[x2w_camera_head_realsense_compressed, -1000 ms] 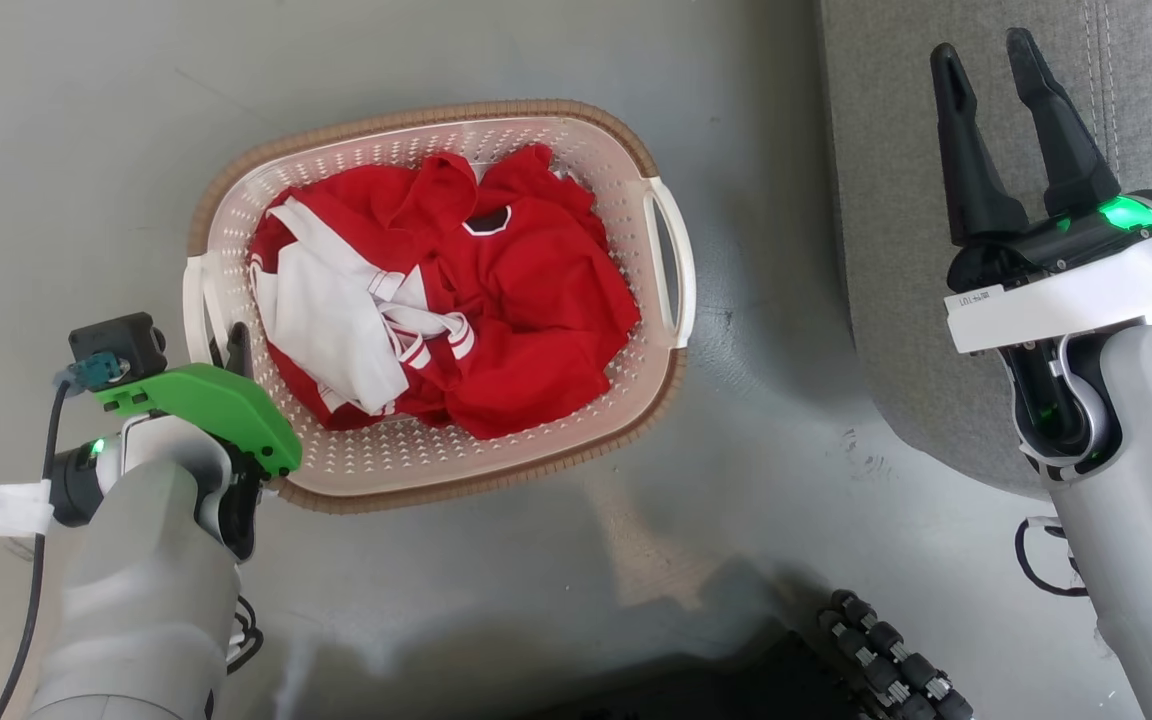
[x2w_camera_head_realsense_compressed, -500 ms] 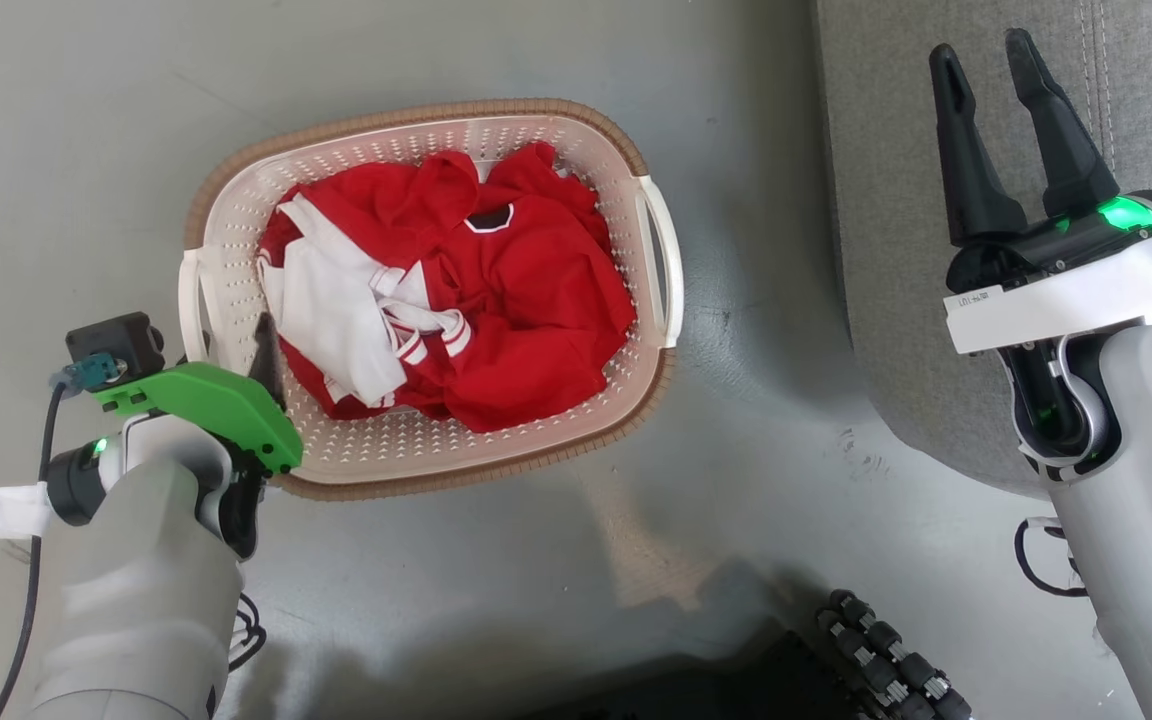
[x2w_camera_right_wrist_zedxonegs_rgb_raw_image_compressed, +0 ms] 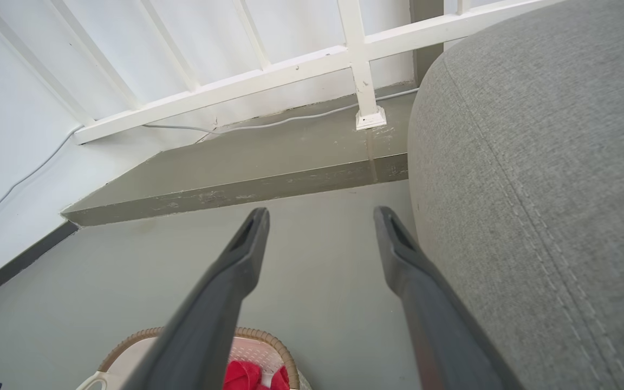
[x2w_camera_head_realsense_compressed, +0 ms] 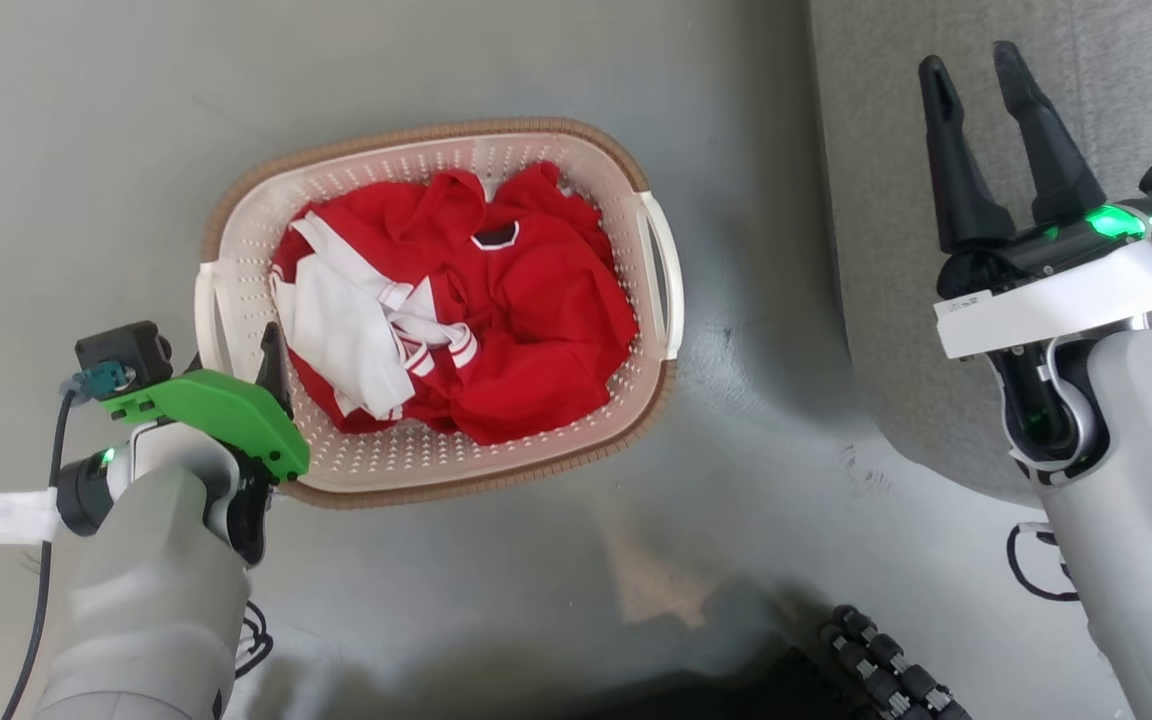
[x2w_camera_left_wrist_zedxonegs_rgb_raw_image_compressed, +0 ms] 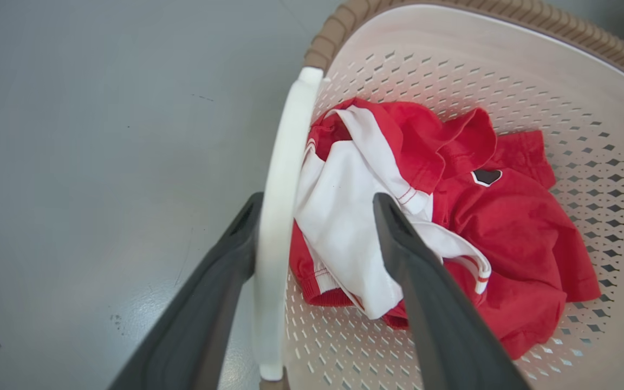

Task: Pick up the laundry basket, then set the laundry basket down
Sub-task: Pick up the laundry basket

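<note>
The laundry basket (x2w_camera_head_realsense_compressed: 436,135) lies on the grey floor, cream and perforated with a brown rim, holding red and white clothes (x2w_camera_head_realsense_compressed: 496,300). My left gripper (x2w_camera_head_realsense_compressed: 236,345) is open and straddles the basket's left white handle (x2w_camera_left_wrist_zedxonegs_rgb_raw_image_compressed: 285,189). One finger is outside the handle and close against it; the other finger (x2w_camera_left_wrist_zedxonegs_rgb_raw_image_compressed: 398,238) is inside over the clothes, with a gap to the handle. The basket's wall (x2w_camera_left_wrist_zedxonegs_rgb_raw_image_compressed: 453,70) rises beyond. My right gripper (x2w_camera_head_realsense_compressed: 971,70) hangs open and empty at the right, above the sofa edge. The basket's rim (x2w_camera_right_wrist_zedxonegs_rgb_raw_image_compressed: 268,338) peeks in at the right wrist view's bottom.
A grey fabric sofa (x2w_camera_head_realsense_compressed: 936,300) stands right of the basket, about a hand's width from its right handle (x2w_camera_head_realsense_compressed: 671,270). A low step (x2w_camera_right_wrist_zedxonegs_rgb_raw_image_compressed: 236,184) and a white railing (x2w_camera_right_wrist_zedxonegs_rgb_raw_image_compressed: 236,81) lie beyond. My wheeled base (x2w_camera_head_realsense_compressed: 886,670) shows at the bottom.
My left gripper's inner finger has moved away from the handle into the basket, widening the jaws. The basket looks slightly smaller and the whole head view has shifted a little. The right arm holds still.
</note>
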Available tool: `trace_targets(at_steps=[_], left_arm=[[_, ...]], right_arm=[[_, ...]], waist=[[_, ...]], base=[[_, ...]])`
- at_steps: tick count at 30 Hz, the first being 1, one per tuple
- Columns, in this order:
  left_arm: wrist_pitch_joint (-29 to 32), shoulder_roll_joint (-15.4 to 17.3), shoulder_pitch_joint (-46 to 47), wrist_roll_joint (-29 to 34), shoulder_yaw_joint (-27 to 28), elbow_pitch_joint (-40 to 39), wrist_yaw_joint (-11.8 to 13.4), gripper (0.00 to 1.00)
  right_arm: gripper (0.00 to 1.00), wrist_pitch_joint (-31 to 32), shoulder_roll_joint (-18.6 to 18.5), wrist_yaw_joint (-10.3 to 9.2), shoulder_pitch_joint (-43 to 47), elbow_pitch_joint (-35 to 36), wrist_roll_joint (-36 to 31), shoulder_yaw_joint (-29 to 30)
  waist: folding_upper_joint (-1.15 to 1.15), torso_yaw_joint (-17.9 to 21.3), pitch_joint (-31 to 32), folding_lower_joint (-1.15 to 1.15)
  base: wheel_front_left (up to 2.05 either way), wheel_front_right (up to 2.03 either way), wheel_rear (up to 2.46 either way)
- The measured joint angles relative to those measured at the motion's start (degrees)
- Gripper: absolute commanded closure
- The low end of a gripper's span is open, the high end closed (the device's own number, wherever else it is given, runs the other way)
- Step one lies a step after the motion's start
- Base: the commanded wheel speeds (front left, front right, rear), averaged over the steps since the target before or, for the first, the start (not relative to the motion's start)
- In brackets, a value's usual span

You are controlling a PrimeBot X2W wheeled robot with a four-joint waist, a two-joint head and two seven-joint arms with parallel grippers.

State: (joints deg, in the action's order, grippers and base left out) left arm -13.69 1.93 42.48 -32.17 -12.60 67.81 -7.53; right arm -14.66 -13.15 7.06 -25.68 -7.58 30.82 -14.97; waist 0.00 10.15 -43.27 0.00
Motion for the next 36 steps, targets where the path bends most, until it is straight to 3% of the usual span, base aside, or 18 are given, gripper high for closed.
trace_targets(at_steps=[15, 36], left_arm=[[-0.55, 0.68, -3.68, 0.00, -1.79, -3.66, -0.01, 0.00], [-0.57, 1.65, -12.51, 5.24, -3.47, -24.59, -0.01, 0.00]], right_arm=[[0.00, 0.00, 1.54, 0.00, 0.92, -3.05, 0.00, 0.24], [0.00, 0.00, 1.32, 0.00, 6.92, -5.45, -2.18, 1.29]], waist=[[0.00, -0.02, 7.73, 0.00], [0.00, -3.56, 23.10, 0.00]], base=[[0.00, 0.00, 0.00], [0.00, 0.00, 0.00]])
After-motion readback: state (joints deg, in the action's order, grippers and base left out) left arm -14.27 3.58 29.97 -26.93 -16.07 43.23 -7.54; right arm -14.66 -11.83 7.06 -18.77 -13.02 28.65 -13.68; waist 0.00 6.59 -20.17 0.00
